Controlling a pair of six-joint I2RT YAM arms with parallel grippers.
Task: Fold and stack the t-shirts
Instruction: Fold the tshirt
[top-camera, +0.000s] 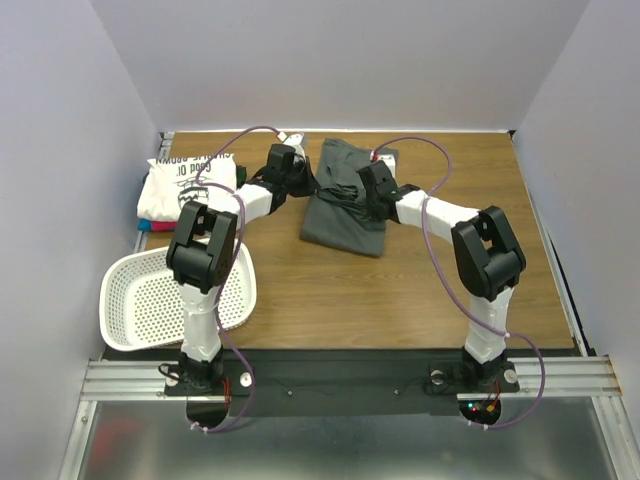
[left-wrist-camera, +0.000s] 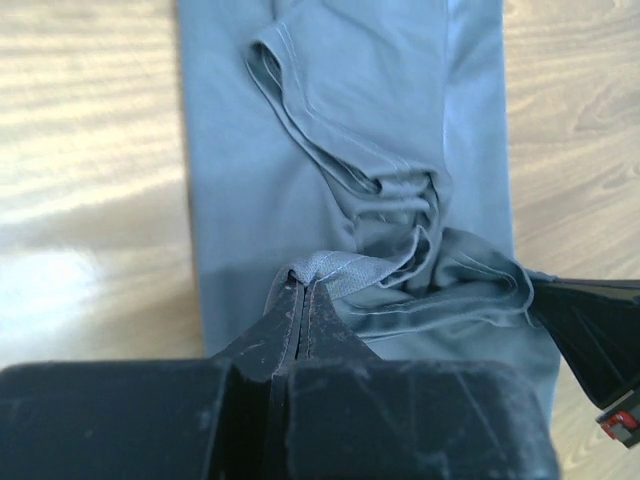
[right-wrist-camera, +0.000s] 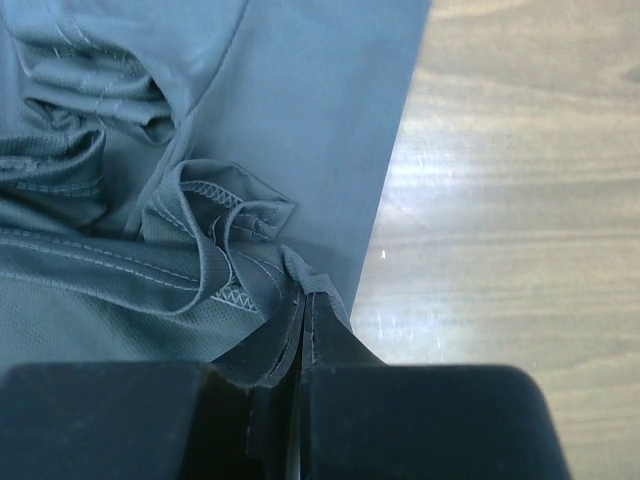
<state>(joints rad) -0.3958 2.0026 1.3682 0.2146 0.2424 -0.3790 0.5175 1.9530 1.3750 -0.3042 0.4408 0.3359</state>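
My left arm (top-camera: 205, 255) hides part of the white perforated plastic basket (top-camera: 140, 300); both wrist views crop the plain charcoal-grey cloth t-shirt (left-wrist-camera: 380, 90).

A white perforated plastic basket (top-camera: 140, 300) lies at the near left corner of the brown wood-grain desk (top-camera: 330, 290), open side up and slightly tilted. Along the desk's near edge runs a slotted aluminium rail (top-camera: 125, 378) with a black plate (top-camera: 340, 385) across its middle. Pale grey walls (top-camera: 340, 60) enclose the desk on three sides.

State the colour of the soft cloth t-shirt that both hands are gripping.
The cloth t-shirt is plain dark charcoal-grey, best seen in the top external view.
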